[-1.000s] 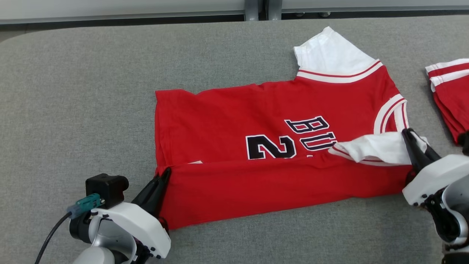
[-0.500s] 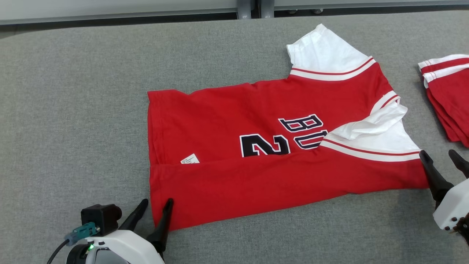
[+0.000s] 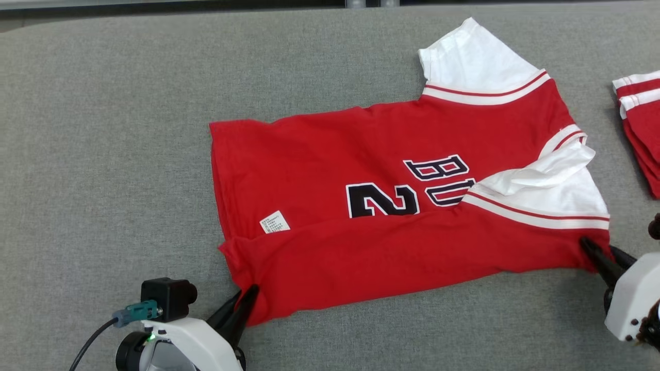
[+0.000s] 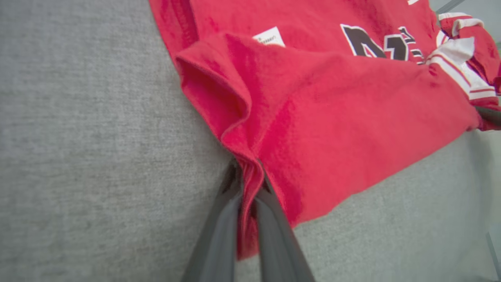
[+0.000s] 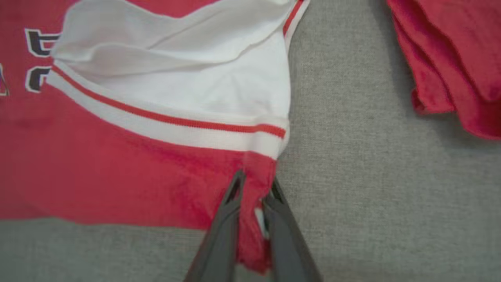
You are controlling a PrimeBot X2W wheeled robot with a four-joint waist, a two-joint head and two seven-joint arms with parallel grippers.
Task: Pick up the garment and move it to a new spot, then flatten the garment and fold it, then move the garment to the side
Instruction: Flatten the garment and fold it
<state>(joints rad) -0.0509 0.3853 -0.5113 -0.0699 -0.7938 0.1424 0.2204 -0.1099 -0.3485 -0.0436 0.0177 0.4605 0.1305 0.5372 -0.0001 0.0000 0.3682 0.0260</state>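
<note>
grey woven table [image 3: 103, 129] bears the red garment [image 3: 335, 154] and another red pile [image 3: 644, 139]

Light is bright, even and diffuse, falling from above. In the head view the grey bench [image 3: 103, 154] shows a crisp weave, and the red jersey [image 3: 330, 170] casts a thin, soft shadow along its near edge. Both wrist views are softer. In the left wrist view the dark fingers [image 4: 217, 243] blur toward the bottom edge and the red looks saturated. In the right wrist view the fingers [image 5: 219, 239] are out of focus, and the folded red garment [image 5: 450, 58] throws a faint shadow on its left.
</note>
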